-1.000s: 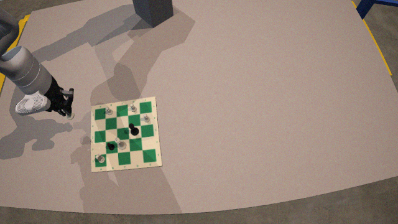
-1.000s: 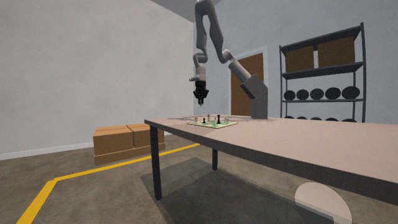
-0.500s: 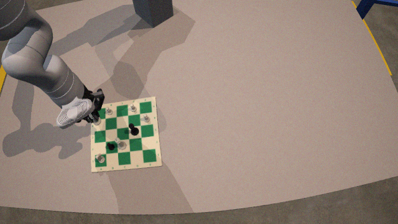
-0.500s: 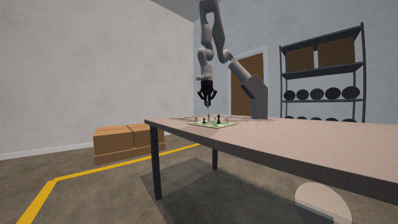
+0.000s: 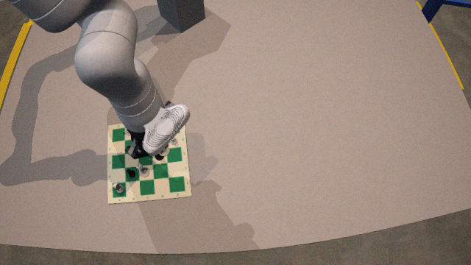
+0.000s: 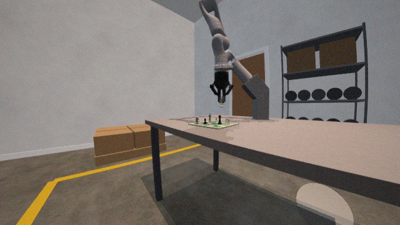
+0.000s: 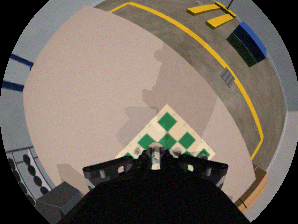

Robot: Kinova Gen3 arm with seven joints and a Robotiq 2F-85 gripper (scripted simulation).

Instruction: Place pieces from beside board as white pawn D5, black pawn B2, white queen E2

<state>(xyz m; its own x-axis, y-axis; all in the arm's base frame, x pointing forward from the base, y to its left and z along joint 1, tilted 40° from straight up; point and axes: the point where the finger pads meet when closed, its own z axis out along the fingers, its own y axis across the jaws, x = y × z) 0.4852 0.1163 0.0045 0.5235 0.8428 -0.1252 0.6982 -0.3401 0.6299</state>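
The green and cream board [image 5: 149, 165] lies on the table and also shows in the exterior view [image 6: 214, 124]. My gripper [image 6: 221, 99] hangs high above the board, shut on a small white piece [image 6: 221, 104]. I cannot tell whether that piece is a pawn or a queen. In the wrist view the white piece [image 7: 154, 157] shows between the fingers over the board [image 7: 166, 137]. A black pawn [image 5: 130, 172] stands on B2, with a white piece [image 5: 143, 170] beside it. A grey piece [image 5: 118, 188] stands on A1. My arm [image 5: 121, 92] hides the board's far rows.
The arm's pedestal [image 5: 180, 12] stands at the far side of the table. The board sits near the table's left edge [image 6: 150, 122]. Shelves [image 6: 323, 75] and cardboard boxes [image 6: 128, 142] stand off the table.
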